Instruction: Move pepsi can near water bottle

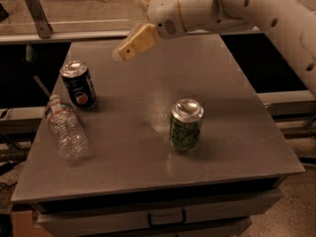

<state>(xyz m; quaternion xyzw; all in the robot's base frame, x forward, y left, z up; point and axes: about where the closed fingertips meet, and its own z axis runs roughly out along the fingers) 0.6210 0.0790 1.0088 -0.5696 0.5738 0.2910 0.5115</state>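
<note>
The pepsi can (79, 85), dark blue with a silver top, stands upright at the left side of the grey table (148, 78). The water bottle (66, 131), clear and crinkled with a white cap, lies on its side just in front of the can, its neck almost touching it. My gripper (130, 31) hangs in the air above the table's back middle, up and to the right of the can. It is open and holds nothing. One yellow finger (136, 42) points down-left.
A green can (186, 124) stands upright right of the table's middle. A rail with a metal bracket (37, 14) runs behind the table. Drawers (163, 216) sit under the table's front edge. My arm (256, 9) reaches in from the upper right.
</note>
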